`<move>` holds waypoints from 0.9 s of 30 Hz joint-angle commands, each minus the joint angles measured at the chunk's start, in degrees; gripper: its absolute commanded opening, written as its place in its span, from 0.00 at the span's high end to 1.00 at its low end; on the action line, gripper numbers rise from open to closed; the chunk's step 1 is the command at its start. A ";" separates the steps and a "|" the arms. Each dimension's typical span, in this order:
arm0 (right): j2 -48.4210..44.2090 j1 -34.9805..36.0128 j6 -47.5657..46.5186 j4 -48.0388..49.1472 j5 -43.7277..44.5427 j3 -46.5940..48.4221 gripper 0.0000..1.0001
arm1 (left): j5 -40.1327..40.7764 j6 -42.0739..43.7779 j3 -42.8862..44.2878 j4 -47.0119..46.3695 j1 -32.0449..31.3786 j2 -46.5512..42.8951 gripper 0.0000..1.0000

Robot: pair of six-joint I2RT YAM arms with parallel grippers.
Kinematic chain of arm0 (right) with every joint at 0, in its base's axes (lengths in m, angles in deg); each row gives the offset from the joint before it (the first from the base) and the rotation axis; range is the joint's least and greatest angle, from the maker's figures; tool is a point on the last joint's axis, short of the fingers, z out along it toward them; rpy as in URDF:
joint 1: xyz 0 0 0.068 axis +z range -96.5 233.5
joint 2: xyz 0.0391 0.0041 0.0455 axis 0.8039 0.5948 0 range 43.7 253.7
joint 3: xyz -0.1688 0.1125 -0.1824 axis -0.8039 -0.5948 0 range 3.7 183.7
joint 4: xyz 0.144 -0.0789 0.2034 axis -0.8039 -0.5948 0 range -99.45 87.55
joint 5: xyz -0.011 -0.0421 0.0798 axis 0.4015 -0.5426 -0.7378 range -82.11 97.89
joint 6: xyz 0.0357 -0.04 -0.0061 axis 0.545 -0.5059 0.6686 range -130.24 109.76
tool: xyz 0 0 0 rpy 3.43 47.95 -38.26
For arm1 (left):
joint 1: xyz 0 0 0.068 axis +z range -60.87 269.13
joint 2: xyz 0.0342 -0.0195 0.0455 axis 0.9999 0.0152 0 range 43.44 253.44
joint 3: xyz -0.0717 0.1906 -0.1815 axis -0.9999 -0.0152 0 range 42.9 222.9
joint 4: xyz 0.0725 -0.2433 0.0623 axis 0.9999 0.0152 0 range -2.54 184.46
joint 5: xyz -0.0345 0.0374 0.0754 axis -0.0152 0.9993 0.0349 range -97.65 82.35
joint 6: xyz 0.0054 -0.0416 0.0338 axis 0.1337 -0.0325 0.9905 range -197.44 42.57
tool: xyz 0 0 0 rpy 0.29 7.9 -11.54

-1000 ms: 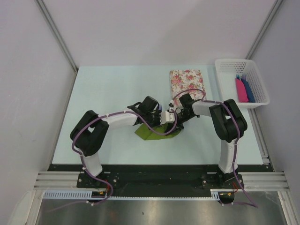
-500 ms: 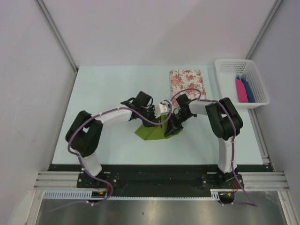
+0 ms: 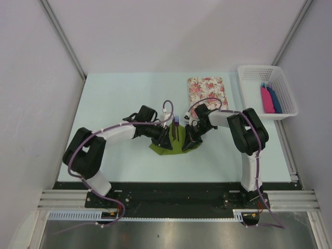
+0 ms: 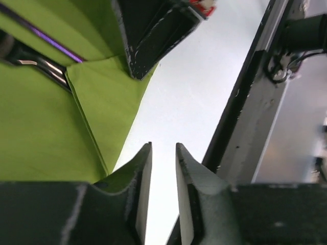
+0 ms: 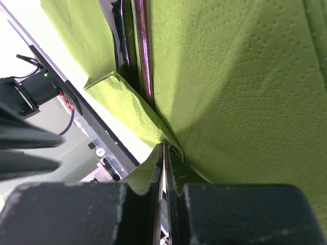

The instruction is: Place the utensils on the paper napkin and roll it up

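In the middle of table (image 3: 114, 98), paper napkin (image 3: 166, 149) folded over utensils (image 5: 143, 56). Pinched at its edge by right gripper (image 5: 164, 149), probably to keep fold closed; left gripper (image 4: 163, 150) released, empty, just beside.

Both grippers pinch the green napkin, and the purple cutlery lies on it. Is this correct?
No. Only the right gripper pinches the napkin; the left wrist view shows the left gripper open, only table between its fingers. The cutlery does lie on it.
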 commanded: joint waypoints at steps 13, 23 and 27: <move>1.42 0.74 -1.01 -0.26 3.92 2.11 0.92 | -6.01 -14.55 0.32 -9.20 3.47 12.69 0.86; -0.94 -0.31 -4.52 -4.39 1.29 3.17 0.88 | -1.35 -13.41 -1.00 -6.47 5.23 16.39 0.99; -4.72 -0.58 -6.72 -6.94 -1.53 3.43 0.84 | -0.65 -13.76 -0.82 -6.38 5.32 16.83 1.00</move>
